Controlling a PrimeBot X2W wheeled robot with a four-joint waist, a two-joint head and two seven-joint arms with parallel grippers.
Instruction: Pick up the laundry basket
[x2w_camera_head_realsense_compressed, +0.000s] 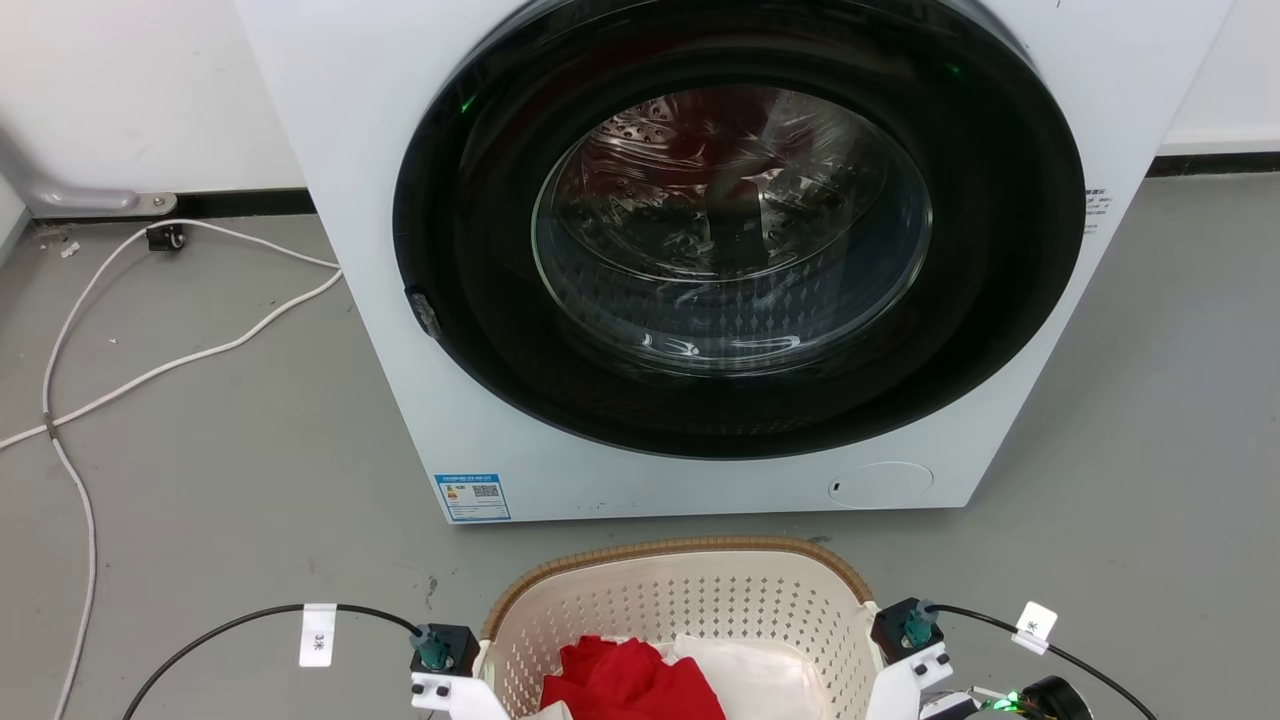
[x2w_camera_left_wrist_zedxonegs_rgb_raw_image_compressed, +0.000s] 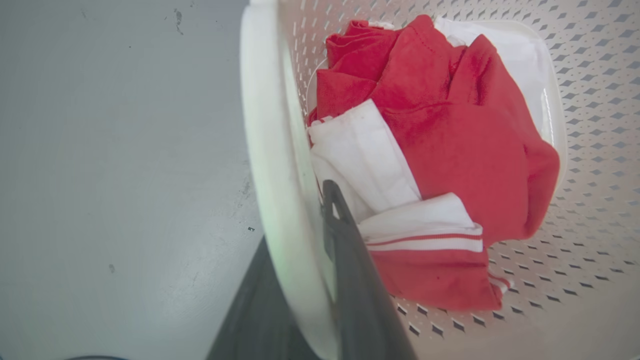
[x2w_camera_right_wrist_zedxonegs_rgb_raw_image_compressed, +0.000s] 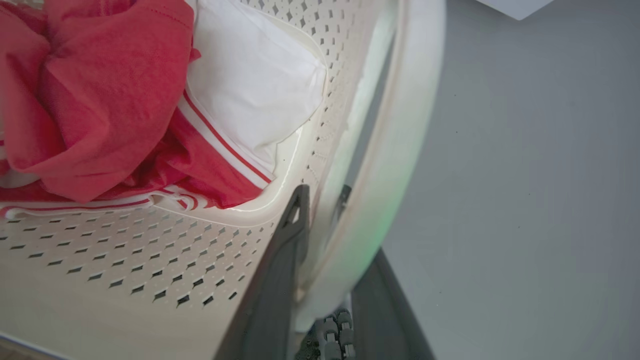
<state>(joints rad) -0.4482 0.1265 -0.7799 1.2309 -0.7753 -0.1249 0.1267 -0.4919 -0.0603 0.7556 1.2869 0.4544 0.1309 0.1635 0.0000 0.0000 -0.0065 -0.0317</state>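
The laundry basket (x2w_camera_head_realsense_compressed: 680, 548) stands low in the head view, cream and perforated with a brown rim, in front of the washer. Red clothing (x2w_camera_head_realsense_compressed: 625, 685) and a white cloth (x2w_camera_head_realsense_compressed: 750, 675) lie inside it. My left wrist (x2w_camera_head_realsense_compressed: 445, 650) is at its left side and my right wrist (x2w_camera_head_realsense_compressed: 910, 630) at its right side. In the left wrist view my left gripper (x2w_camera_left_wrist_zedxonegs_rgb_raw_image_compressed: 300, 215) is shut on the white loop handle (x2w_camera_left_wrist_zedxonegs_rgb_raw_image_compressed: 265, 150), one finger inside and one outside. My right gripper (x2w_camera_right_wrist_zedxonegs_rgb_raw_image_compressed: 322, 192) clasps the other handle (x2w_camera_right_wrist_zedxonegs_rgb_raw_image_compressed: 400, 150) the same way.
The white washing machine (x2w_camera_head_realsense_compressed: 350, 150) with its dark round door (x2w_camera_head_realsense_compressed: 740, 230) rises just beyond the basket. A white cable (x2w_camera_head_realsense_compressed: 200, 355) runs over the grey floor at the left. Black cables (x2w_camera_head_realsense_compressed: 230, 625) trail from both wrists.
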